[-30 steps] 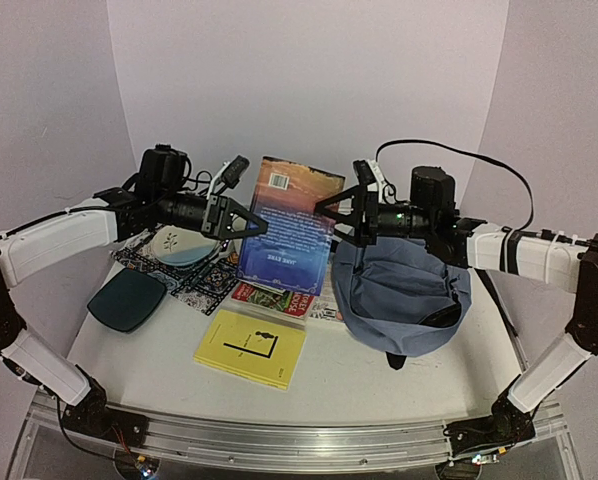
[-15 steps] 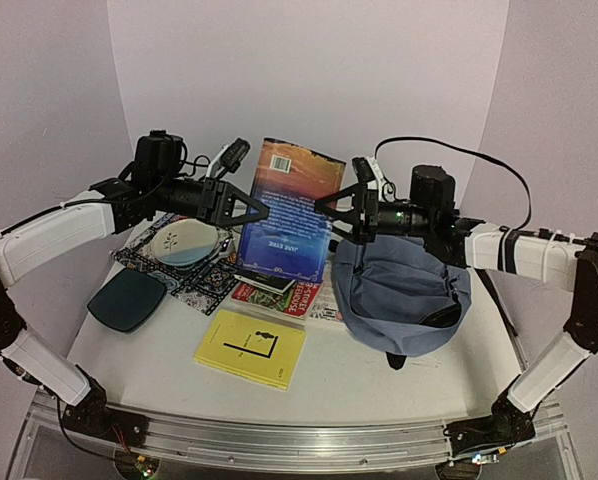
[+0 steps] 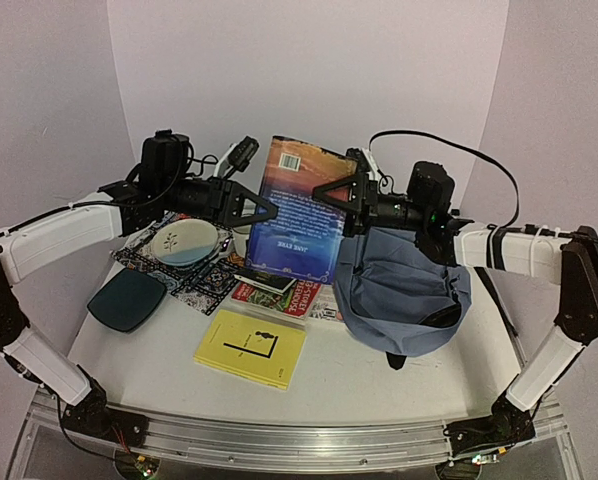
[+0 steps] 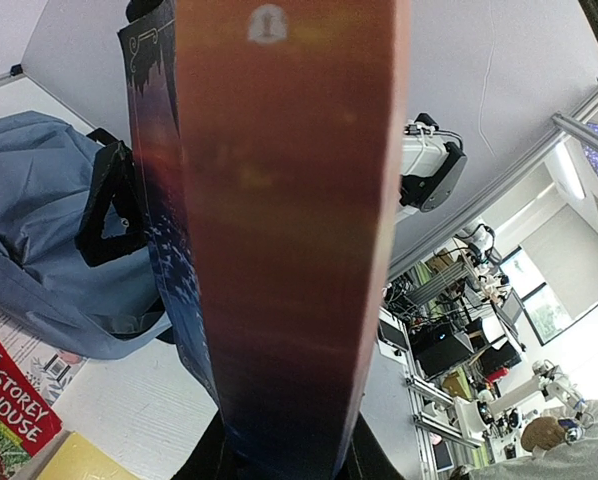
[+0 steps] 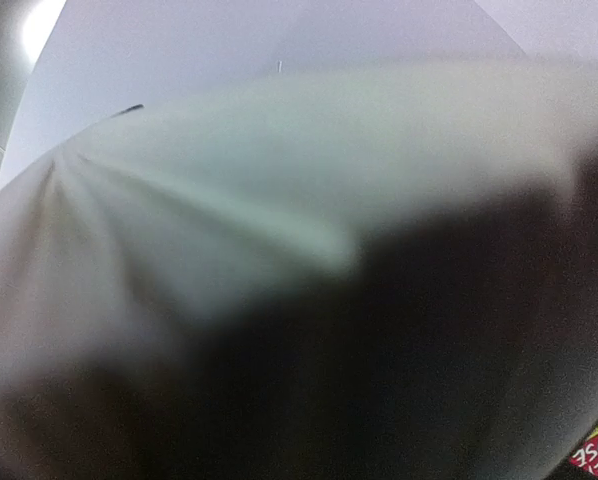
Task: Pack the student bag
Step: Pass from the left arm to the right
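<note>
A thick blue and orange book (image 3: pixel 297 215) is held upright above the table's back middle. My left gripper (image 3: pixel 269 212) is shut on its left edge; in the left wrist view the spine (image 4: pixel 279 230) fills the frame and rises from between my fingers (image 4: pixel 211 462). My right gripper (image 3: pixel 326 193) is shut on the book's right edge. The right wrist view shows mostly blurred pale page edges (image 5: pixel 229 200). The student bag (image 3: pixel 404 295), blue-grey and slumped, lies under the right arm, and in the left wrist view it shows to the left of the book (image 4: pixel 39 220).
On the table lie a yellow book (image 3: pixel 251 347), a red paperback (image 3: pixel 287 297) with a dark phone-like thing (image 3: pixel 264 283) on it, a bowl (image 3: pixel 184 241) on a patterned mat (image 3: pixel 201 285), and a dark teal tray (image 3: pixel 127 298).
The book has risen and stands more upright. Both grippers moved up with it, the left one to the right as well. Neither grip has changed.
</note>
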You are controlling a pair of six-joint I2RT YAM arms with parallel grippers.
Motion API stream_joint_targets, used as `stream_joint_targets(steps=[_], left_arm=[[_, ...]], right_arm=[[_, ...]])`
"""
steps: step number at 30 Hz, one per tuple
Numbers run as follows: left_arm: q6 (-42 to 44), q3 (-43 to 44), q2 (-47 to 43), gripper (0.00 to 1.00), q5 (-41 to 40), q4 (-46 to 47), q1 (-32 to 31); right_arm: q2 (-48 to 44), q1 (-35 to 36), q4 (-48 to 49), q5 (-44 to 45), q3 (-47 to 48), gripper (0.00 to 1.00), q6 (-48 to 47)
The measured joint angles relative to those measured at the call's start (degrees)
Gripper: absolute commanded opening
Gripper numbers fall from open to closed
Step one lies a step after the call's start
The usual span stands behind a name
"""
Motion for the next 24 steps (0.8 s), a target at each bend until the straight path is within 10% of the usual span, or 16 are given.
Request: stream_joint_targets(steps=[18, 24], left_arm=[[4.76, -5.99, -0.13, 0.00, -5.99, -2.40, 3.63], [5.60, -5.92, 0.02, 0.00, -8.24, -5.33, 3.48]], right_arm=[[-0.17, 0.00, 1.88, -0.94, 0.00, 0.80, 3.15], [-0.17, 0.00, -0.37, 1.49, -1.14, 0.50, 2.86]])
